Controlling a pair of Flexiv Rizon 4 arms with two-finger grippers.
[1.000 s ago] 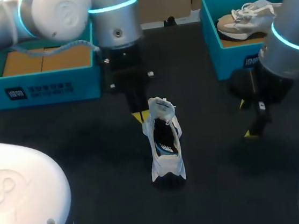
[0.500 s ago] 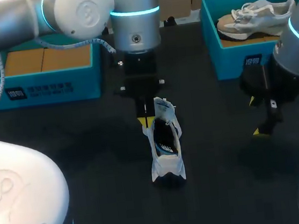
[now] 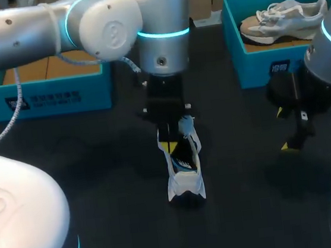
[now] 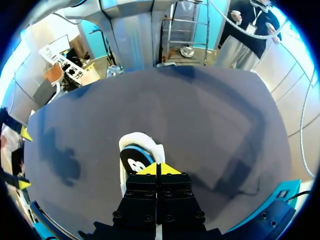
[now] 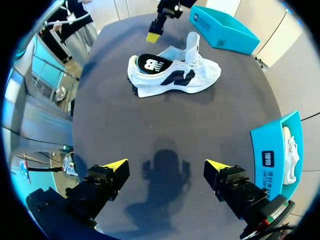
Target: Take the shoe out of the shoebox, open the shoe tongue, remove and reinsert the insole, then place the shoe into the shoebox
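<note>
- Now L gripper [image 4: 156, 169]: fingertips pressed together, nothing between, over white sneaker's [image 3: 186, 184] opening.
- R gripper [image 5: 166, 165]: fingers spread wide, at sneaker's 3 o'clock.

White low-top shoe [image 3: 185, 178] with a dark side emblem, upright on its sole near the middle of the dark surface [image 3: 252, 204], heel toward the robot. Its tongue [image 3: 184, 123] is pulled up and stands erect, leaving the mouth open. The dark insole [image 5: 151, 63], marked with a white logo at the heel, lies inside. Two open teal boxes stand at the far side, well apart from it: the left shoebox [image 3: 43, 101] showing a brown interior, the right shoebox [image 3: 255, 69] holding a second shoe [image 3: 282, 18], beige and white.
</note>
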